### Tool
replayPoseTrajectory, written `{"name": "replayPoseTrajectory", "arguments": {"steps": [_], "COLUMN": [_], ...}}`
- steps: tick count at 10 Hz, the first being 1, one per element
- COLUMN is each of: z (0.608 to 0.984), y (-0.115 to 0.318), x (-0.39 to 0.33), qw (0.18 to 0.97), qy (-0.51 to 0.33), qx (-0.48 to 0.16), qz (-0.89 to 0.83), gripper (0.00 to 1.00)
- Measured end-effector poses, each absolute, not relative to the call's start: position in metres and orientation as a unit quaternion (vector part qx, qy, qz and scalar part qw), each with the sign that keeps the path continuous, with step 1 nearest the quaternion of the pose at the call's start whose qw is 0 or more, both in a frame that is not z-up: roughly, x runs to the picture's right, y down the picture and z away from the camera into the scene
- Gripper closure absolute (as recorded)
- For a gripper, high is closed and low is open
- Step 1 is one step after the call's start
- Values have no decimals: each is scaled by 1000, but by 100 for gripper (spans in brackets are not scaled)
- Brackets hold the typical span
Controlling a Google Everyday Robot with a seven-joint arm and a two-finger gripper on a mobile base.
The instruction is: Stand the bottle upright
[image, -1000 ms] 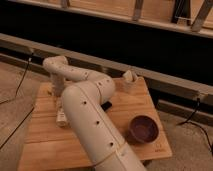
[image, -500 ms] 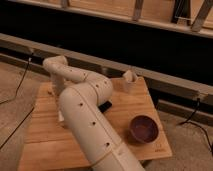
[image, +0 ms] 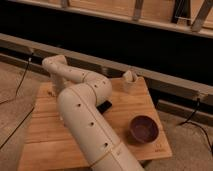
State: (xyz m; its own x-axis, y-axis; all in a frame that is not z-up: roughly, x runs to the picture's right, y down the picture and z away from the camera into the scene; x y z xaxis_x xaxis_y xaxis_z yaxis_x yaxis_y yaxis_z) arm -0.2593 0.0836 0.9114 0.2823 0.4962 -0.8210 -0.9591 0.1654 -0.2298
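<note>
Behind the arm, clenched gripper, seemingly hidden; bowl.

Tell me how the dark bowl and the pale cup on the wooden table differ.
The bowl is dark purple, wide and low; the cup is pale, narrow and taller. The bowl sits near the table's front right; the cup stands at its far edge. Both stand apart from the arm, whose gripper is hidden behind it, low over the table.
</note>
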Motion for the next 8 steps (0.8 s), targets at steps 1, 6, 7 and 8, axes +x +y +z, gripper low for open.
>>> {"name": "replayPoseTrajectory", "arguments": {"steps": [1, 6, 7, 8], "z": [912, 903, 897, 891], "y": [75, 55, 54, 50], "x": [-262, -266, -265, -263], "qw": [710, 740, 744, 747], "qy": [286, 225, 214, 201], "qx": [-374, -333, -326, -317], "qz": [524, 540, 543, 548], "gripper": [100, 100, 100, 100]}}
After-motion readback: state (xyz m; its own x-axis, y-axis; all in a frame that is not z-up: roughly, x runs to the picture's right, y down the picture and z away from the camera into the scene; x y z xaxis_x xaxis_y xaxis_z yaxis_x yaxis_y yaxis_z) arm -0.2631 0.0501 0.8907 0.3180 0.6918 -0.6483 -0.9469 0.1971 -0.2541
